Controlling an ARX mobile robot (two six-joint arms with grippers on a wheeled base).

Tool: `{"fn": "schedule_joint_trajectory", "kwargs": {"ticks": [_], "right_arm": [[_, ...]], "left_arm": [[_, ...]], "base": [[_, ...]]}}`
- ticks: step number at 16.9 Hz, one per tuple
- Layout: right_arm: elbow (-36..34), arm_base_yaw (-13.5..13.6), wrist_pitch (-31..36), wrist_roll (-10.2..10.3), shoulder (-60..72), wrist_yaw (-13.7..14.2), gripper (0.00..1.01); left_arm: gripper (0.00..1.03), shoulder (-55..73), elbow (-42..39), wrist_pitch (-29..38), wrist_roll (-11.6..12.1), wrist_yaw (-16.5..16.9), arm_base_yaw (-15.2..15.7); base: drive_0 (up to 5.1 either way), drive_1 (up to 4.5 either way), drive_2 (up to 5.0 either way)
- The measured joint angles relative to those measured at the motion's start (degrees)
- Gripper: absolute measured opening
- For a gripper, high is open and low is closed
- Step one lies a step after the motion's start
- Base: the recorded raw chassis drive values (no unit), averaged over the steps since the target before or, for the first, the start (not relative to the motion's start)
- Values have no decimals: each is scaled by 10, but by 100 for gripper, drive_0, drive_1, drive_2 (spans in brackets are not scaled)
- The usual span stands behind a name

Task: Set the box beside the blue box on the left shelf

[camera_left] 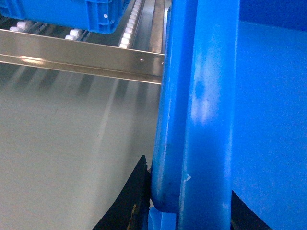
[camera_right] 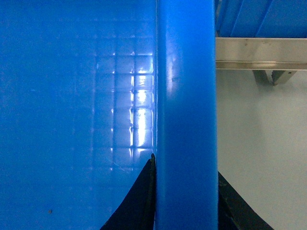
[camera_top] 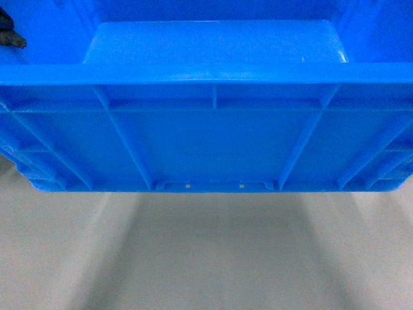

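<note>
The box (camera_top: pixel 213 135), a bright-blue ribbed crate, hangs close in front of me above the floor and fills the top of the head view. My left gripper (camera_left: pixel 192 191) is shut on the box's left rim (camera_left: pixel 201 96), with a black finger (camera_left: pixel 129 201) on each side. My right gripper (camera_right: pixel 186 167) is shut on the right rim (camera_right: pixel 184 96) in the same way. The left shelf (camera_left: pixel 72 52), a steel rail with white rollers (camera_left: pixel 128 29), lies ahead of the box. A second blue box (camera_left: pixel 72 12) sits on those rollers, to the left of my box.
Pale grey floor (camera_top: pixel 206 258) spreads below the held box and up to the shelf rail. In the right wrist view the steel rail (camera_right: pixel 259 52) crosses the top right, with a bracket (camera_right: pixel 273 75) beneath it and blue plastic (camera_right: pixel 259 17) above.
</note>
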Motion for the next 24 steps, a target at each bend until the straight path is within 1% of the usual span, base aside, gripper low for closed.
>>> {"fn": "schedule_joint_trajectory", "kwargs": {"ticks": [6,24], "right_arm": [[0,0,1,0,0,0,21],[0,0,3,0,0,1,21]], "left_arm": [[20,0,0,1,0,0,0],[20,0,0,2,0,0,0]], "base": [[0,0,0],[7,433,-419]]}}
